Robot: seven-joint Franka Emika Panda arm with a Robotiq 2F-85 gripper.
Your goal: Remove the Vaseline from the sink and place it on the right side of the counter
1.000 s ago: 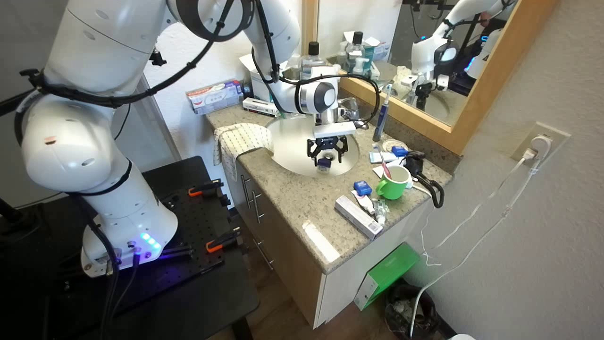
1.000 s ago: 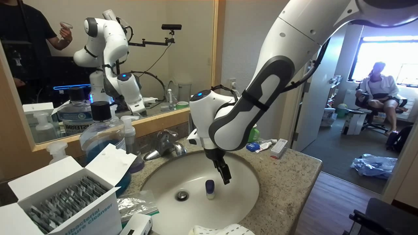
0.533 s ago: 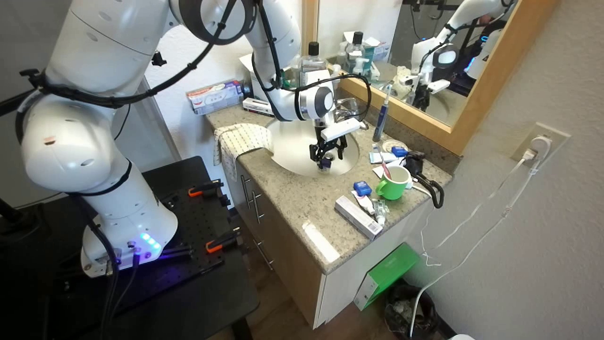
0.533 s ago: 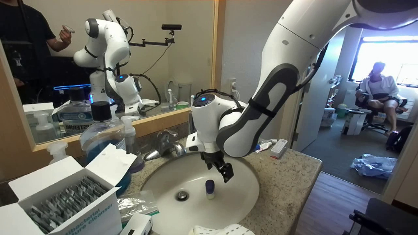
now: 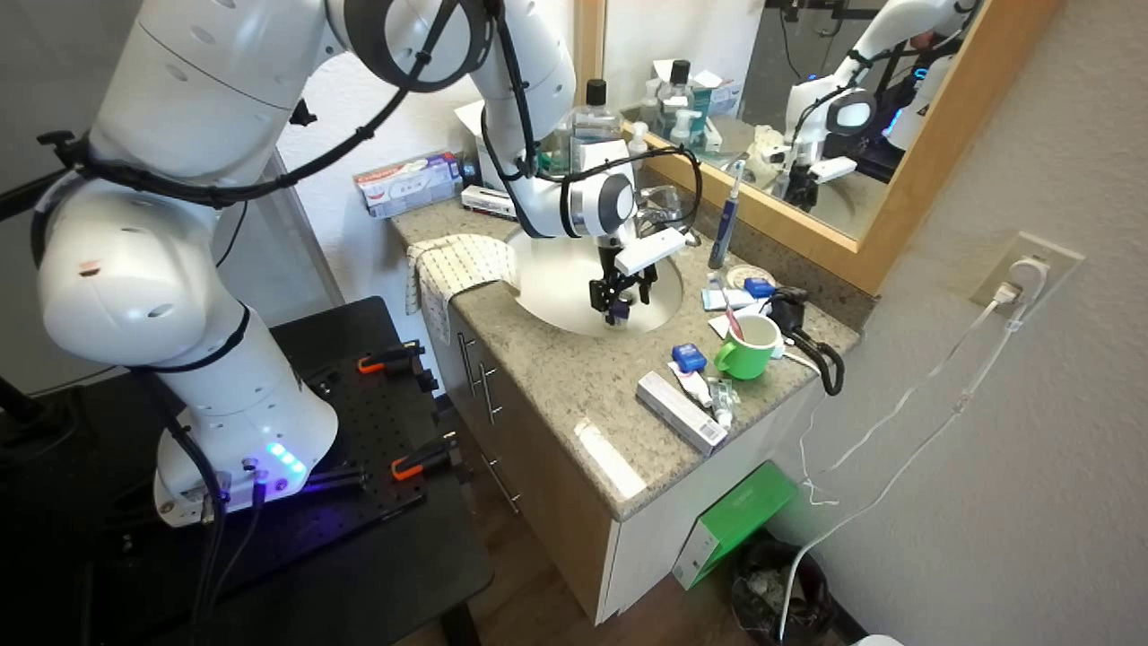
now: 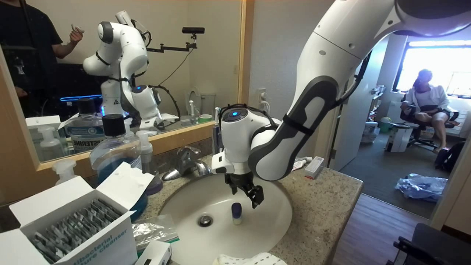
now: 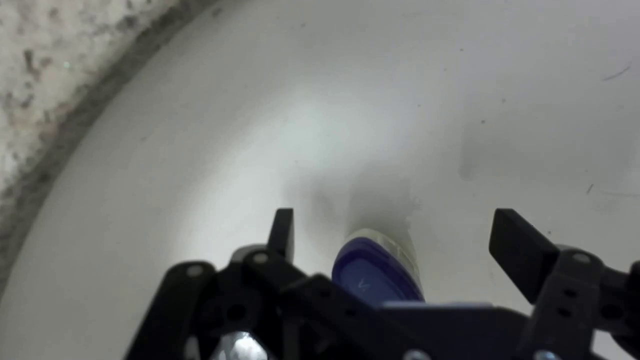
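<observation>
purple-capped vaseline (image 6: 236, 212) is down in the white sink (image 6: 266, 230), near the drain (image 6: 205, 221). gripper (image 7: 394, 232) is hanging close by, fingers spread wide, and from the wrist cam it kinda shows up between them.

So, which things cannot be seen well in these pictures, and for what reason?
Vaseline, in the wrist view: the claw covers part of it.
Patterned towel, in an exterior view: cut off by the bottom edge.
Reflected person, in an exterior view: head cut off by the top edge.
Green mug, in an exterior view: its wall hides the inside bottom.
Long narrow carton, in an exterior view: print too small to read.
</observation>
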